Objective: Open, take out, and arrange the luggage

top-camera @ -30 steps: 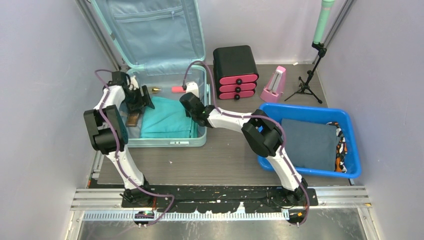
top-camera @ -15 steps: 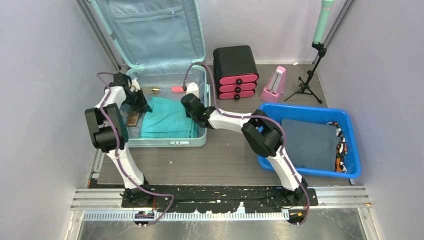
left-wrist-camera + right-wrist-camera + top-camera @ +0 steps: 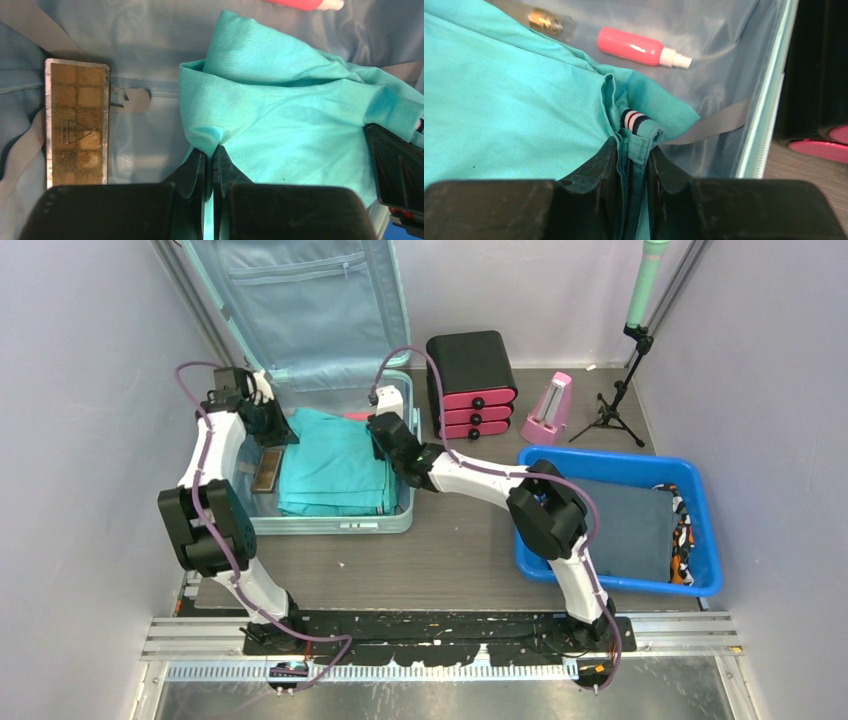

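Note:
The luggage [image 3: 330,524] lies open at the back left, its lid [image 3: 300,310] standing up and its blue lining showing. Inside is a folded teal garment [image 3: 335,475]. My left gripper [image 3: 272,430] is shut on the garment's left edge, the cloth pinched between the jaws [image 3: 210,151]. My right gripper [image 3: 388,440] is shut on the right edge, clamping a thick hem with a striped tag [image 3: 634,120] at its jaws [image 3: 631,146]. Both edges are raised, so the teal garment [image 3: 290,125] bunches upward.
In the case lie a flat brown-gold tin [image 3: 76,122], a pink spray bottle [image 3: 634,47] and a small gold object [image 3: 546,20]. A black box with pink drawers [image 3: 471,385], a pink metronome [image 3: 548,410], a tripod [image 3: 620,390] and a blue tub [image 3: 705,510] holding grey cloth stand to the right.
The left gripper has closed on the garment's left edge. Both grippers have moved toward the back of the case, lifting the garment's edges.

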You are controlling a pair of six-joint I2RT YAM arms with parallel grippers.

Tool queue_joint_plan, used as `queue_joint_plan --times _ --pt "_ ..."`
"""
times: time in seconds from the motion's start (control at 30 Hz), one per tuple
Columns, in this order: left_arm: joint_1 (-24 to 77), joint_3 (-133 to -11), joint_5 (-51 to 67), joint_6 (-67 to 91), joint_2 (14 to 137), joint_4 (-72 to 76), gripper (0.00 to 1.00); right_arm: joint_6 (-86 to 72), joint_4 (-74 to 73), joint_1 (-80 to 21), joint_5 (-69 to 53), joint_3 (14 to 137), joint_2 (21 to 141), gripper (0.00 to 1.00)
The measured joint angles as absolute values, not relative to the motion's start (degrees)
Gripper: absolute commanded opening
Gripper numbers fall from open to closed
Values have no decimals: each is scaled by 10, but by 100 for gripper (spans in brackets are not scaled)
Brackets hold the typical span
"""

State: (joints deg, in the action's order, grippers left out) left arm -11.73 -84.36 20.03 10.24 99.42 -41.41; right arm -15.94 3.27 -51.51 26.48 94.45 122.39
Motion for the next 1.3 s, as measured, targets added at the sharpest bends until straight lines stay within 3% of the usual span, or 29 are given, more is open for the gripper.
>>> queue_joint_plan --times 0.67,1.0,1.3 --pt "-108 -837 188 149 840 -409 0 -125 32 -515 260 948 1147 0" --pt "-61 -838 187 191 794 -403 0 -105 -104 -505 254 1038 1081 0" --pt "59 -839 156 242 761 -395 0 -93 -232 -504 253 1068 1017 0"
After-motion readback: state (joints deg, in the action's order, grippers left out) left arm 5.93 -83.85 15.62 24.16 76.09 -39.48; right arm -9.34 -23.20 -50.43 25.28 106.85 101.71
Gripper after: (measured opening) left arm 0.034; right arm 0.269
